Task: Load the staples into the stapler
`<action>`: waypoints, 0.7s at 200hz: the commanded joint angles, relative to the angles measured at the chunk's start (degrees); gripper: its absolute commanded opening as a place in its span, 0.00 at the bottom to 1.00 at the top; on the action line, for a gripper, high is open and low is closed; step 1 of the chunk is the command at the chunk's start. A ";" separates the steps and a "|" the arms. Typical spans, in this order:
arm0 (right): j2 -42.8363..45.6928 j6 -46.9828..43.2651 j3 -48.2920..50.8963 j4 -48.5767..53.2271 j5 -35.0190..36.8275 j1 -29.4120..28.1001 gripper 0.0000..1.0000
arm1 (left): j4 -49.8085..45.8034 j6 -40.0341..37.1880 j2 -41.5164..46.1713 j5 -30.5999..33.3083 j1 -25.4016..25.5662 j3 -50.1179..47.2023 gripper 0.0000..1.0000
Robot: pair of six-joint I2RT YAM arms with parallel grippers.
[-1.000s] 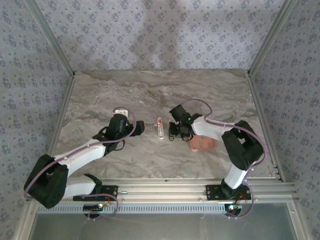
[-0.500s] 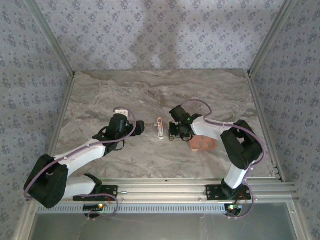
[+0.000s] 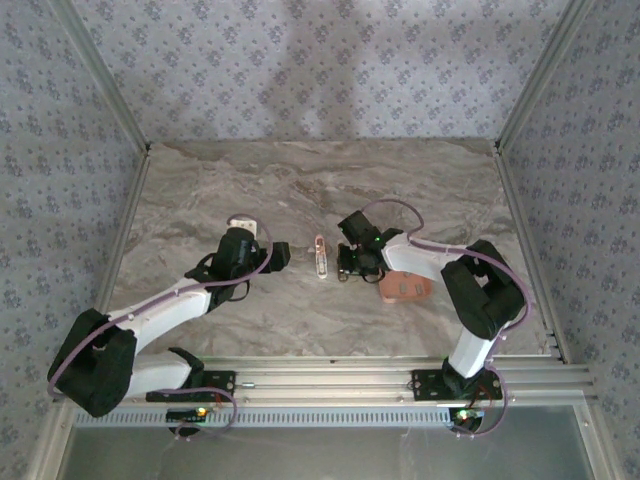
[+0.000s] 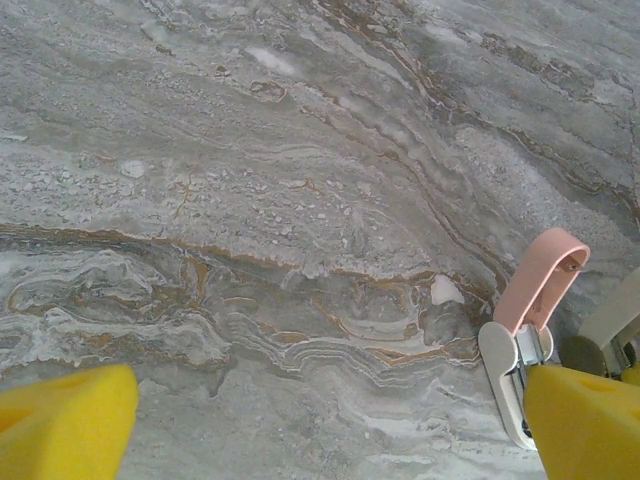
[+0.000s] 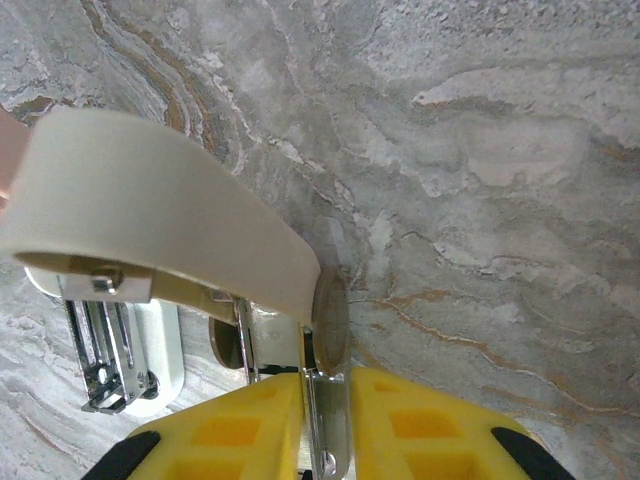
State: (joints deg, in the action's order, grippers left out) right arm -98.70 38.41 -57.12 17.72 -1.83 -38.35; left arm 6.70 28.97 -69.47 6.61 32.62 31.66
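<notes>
The stapler (image 3: 320, 257) lies mid-table between my two grippers, its pink arm (image 4: 541, 276) raised over the white base (image 4: 503, 378). My left gripper (image 3: 277, 255) stands open just left of it, nothing between its yellow fingertips (image 4: 66, 422). My right gripper (image 3: 342, 268) is at a second, cream-armed stapler just right of the pink one. In the right wrist view its pads (image 5: 245, 425) are shut on a thin grey metal part (image 5: 328, 330) at the end of this second stapler's cream arm (image 5: 150, 215), with the metal staple channel (image 5: 102, 350) to the left. The staples are out of view.
A salmon-orange tray (image 3: 408, 288) lies on the marble table (image 3: 220, 190) just right of the right gripper, partly under that arm. Patterned walls and metal rails close the table on three sides.
The right gripper's jaws have closed a little on the thin metal part. Neither arm has visibly shifted, and the stapler lies where it was.
</notes>
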 commanded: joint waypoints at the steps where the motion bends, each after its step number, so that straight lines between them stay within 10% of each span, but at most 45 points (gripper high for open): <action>1: -0.16 1.20 1.55 0.88 2.01 -0.40 0.20 | 1.52 -0.16 1.97 -1.19 -0.23 -0.95 0.98; 140: 1.08 1.75 1.32 0.76 3.45 -1.11 0.23 | 1.90 -1.20 0.21 -2.48 -0.17 0.29 0.98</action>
State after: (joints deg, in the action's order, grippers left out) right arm -98.26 39.27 -56.49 17.02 -0.21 -38.98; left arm 7.18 28.93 -68.79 5.10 32.62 31.46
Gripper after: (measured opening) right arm 0.229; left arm 0.984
